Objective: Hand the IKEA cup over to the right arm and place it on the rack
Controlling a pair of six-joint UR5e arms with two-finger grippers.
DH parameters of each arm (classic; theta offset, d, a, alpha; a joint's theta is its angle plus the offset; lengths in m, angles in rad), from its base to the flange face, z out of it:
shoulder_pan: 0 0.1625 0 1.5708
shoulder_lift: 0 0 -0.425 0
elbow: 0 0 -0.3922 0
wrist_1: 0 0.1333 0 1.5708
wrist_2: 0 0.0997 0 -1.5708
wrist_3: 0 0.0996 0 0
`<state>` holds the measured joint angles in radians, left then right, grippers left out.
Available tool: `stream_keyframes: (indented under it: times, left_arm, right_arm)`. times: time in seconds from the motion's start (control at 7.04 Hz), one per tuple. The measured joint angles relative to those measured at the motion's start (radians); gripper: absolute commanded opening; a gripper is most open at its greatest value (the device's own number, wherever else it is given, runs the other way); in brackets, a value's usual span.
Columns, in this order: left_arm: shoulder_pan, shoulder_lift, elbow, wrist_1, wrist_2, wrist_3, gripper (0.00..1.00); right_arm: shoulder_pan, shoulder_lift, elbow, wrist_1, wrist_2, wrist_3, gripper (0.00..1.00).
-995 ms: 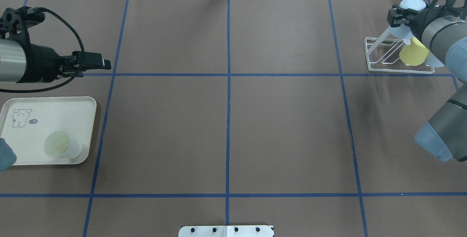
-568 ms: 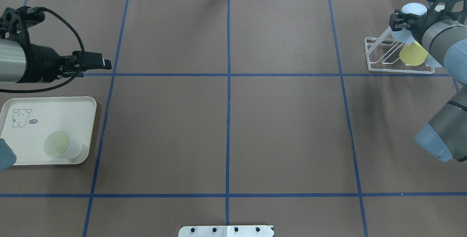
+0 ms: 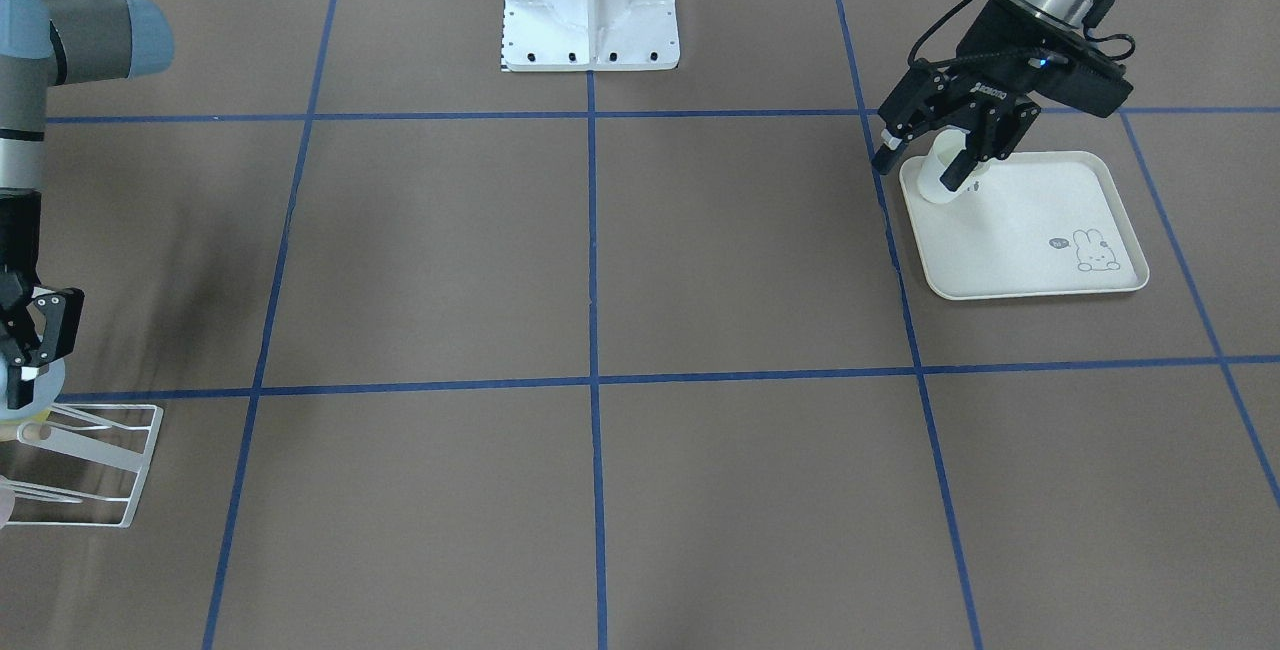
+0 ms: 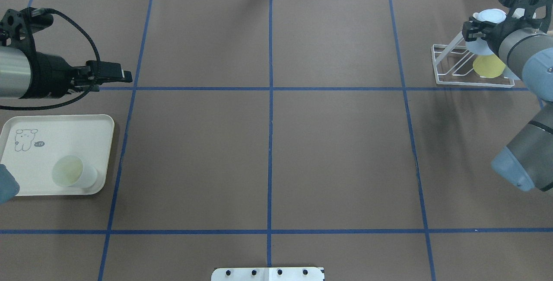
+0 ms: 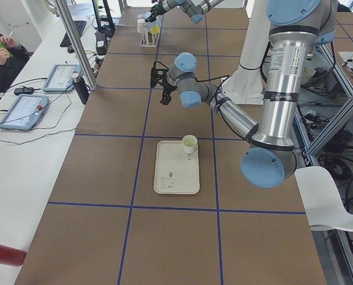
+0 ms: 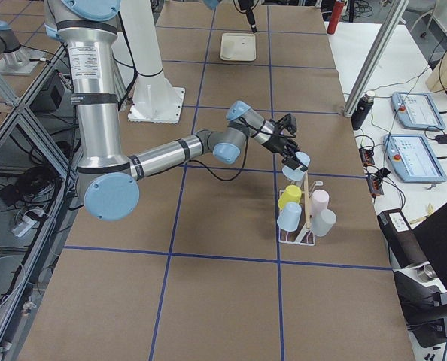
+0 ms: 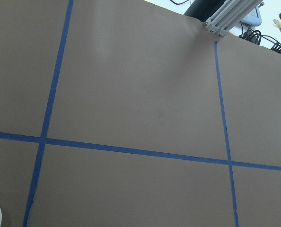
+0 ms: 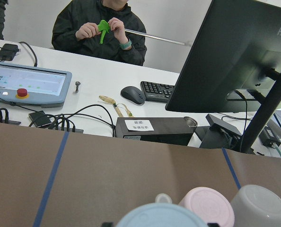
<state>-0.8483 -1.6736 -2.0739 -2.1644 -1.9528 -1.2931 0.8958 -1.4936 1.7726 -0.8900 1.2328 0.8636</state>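
A pale blue IKEA cup (image 4: 488, 15) hangs upside down at the top of the white wire rack (image 4: 449, 80), by its wooden peg tip (image 3: 33, 433). My right gripper (image 4: 474, 30) is shut on this cup (image 6: 301, 160) from the side. The right wrist view shows the cup's base (image 8: 162, 218) at the bottom edge. My left gripper (image 3: 922, 162) hovers open and empty above the table, just beyond the tray. A second, pale cup (image 4: 72, 172) stands upright on that cream tray (image 4: 26, 129).
The rack (image 6: 299, 237) carries a yellow cup (image 6: 289, 197), a blue one (image 6: 290, 217), a pink one (image 6: 319, 201) and a pale grey one (image 6: 326, 222). A person (image 8: 100, 28) sits at the desk beyond the table's right end, with monitor and tablets.
The right gripper and the blue cup have shifted a little lower in the overhead view, closer onto the rack's top. The left arm has not moved.
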Motion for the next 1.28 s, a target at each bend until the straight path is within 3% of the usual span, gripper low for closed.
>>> stream_keyframes:
  times: [1.28]
  left_arm:
    - [0.000,0.001,0.000,0.000,0.000,-0.001,1.00]
  right_arm:
    - [-0.007,-0.009,-0.018,0.003,0.010,0.008,0.00]
